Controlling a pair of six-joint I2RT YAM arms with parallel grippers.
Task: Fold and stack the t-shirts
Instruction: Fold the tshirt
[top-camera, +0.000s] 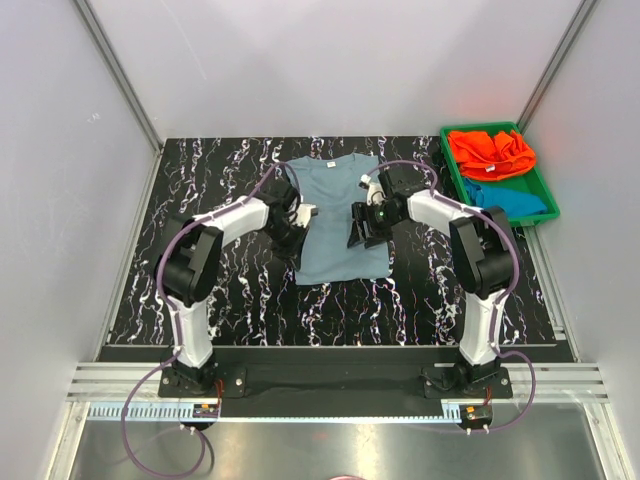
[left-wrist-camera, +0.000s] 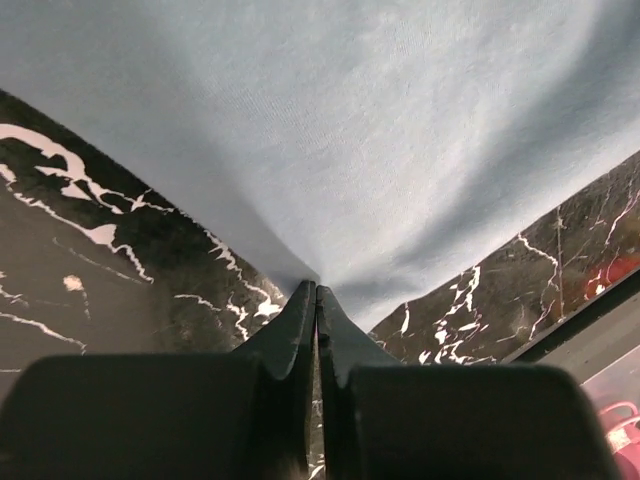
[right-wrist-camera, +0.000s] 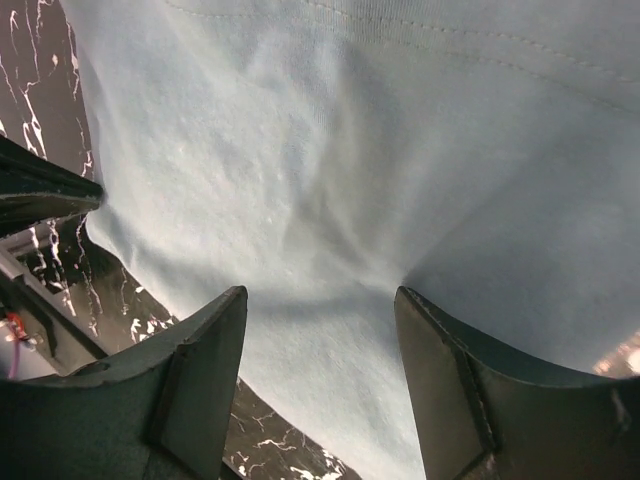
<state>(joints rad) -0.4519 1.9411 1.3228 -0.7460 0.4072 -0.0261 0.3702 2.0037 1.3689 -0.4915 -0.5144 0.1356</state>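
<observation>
Black marbled table (top-camera: 200, 300), plain white walls on three sides. Grey-blue t-shirt (top-camera: 335, 215) lies flat at mid-table, neck toward the far wall, outline roughly rectangular; no sleeves stick out, so they are probably already tucked in. Left claw (left-wrist-camera: 316, 290) is pinched shut on the shirt's left edge: the wrist view shows cloth drawn to a point between the closed tips and tenting away from them. Right claw (right-wrist-camera: 320, 300) hangs over the right half of the shirt with jaws spread wide, cloth visible between and beyond them, nothing gripped. Judgement: a fold of the first shirt is in hand, with only one side secured. The next move calls for the right claw to come down onto the right edge and close on it at a matching point, so both sides lift evenly and the cloth does not skew. Both arms reach forward and bend inward over the shirt, wrists angled down toward it. Orange t-shirt (top-camera: 490, 152) and teal t-shirt (top-camera: 510, 200) sit crumpled in the green tray (top-camera: 545, 190) at far right, not yet folded.
</observation>
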